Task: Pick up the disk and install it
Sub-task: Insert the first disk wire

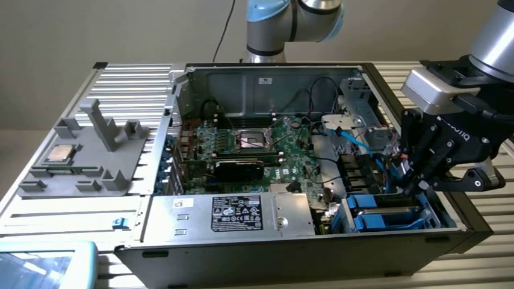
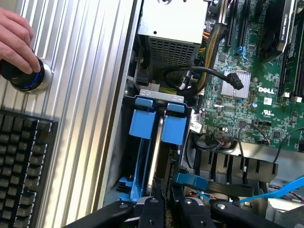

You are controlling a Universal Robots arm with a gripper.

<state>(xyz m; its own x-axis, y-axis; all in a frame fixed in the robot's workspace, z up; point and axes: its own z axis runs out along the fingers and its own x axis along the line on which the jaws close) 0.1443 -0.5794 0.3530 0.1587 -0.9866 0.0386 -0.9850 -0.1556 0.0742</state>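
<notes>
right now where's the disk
In the exterior view's lower right, the disk sits in the blue-railed drive bay at the computer case corner, just under the pincer, beside the grey power supply box.

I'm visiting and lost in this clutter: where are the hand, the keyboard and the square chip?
hand (image 2: 14,40), wrist view, on the knuckles.
keyboard (image 2: 21,166), wrist view, on its black keys.
square chip (image 1: 60,155), exterior view, on its silver top.

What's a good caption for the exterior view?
Robot hand at the blue drive bay of an open computer.
</notes>
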